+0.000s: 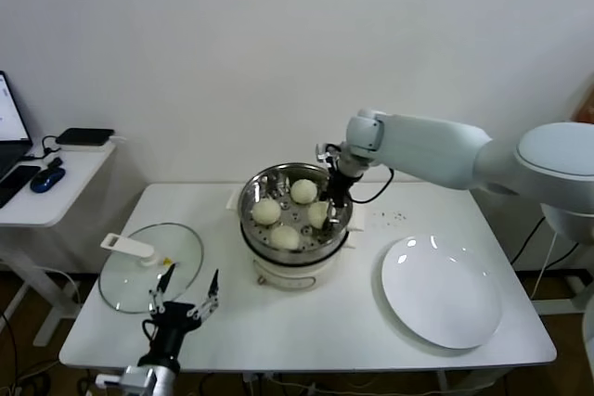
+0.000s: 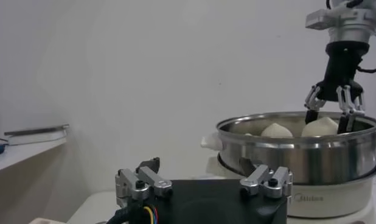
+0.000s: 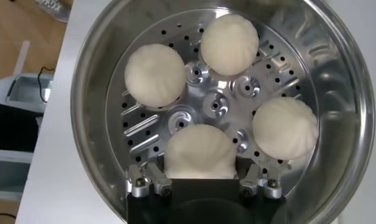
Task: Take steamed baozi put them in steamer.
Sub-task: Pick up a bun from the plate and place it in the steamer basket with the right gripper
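Right arm stretched across from right, wrist bent down, right gripper (image 1: 327,211) pointing straight down, my jaws closed on a baozi. Left arm low at near edge, left gripper (image 1: 186,292) aimed forward, jaws spread, idle.

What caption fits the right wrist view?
Right gripper holding the fourth baozi over the steamer tray.
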Robot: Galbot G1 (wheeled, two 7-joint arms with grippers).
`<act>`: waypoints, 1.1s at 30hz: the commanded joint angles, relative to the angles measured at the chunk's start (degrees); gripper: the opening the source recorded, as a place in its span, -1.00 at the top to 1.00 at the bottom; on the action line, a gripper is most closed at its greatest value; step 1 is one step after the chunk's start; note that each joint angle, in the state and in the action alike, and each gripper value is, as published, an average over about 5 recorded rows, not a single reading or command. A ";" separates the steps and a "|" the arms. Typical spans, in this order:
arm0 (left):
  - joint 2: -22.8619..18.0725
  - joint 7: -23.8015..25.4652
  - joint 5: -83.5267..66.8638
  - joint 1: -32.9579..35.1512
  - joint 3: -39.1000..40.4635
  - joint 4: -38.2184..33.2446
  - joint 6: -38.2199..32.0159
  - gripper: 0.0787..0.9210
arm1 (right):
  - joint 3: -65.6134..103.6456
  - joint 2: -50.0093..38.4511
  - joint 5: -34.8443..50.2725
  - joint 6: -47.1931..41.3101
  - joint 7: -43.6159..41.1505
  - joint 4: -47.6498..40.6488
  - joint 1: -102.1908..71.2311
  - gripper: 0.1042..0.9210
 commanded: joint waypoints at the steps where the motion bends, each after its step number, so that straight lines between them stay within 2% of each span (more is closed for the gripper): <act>1: 0.00 0.00 -0.03 -0.09 0.03 0.13 0.02 -0.77 | 0.46 0.55 -1.23 0.13 -0.01 -1.77 -1.59 -0.55; 18: 0.07 0.00 -0.14 -0.05 0.03 0.52 -0.11 -0.77 | 1.60 1.06 -2.30 0.40 0.28 -2.83 -2.79 -0.58; 25: 0.09 -0.01 -0.15 -0.04 0.02 0.60 -0.14 -0.77 | 1.77 1.14 -2.16 0.41 -0.41 -3.08 -2.54 -0.74; 33: 0.13 0.00 -0.15 -0.11 0.07 0.54 -0.12 -0.77 | 0.96 1.19 -0.88 0.44 -2.21 -2.20 0.00 -0.76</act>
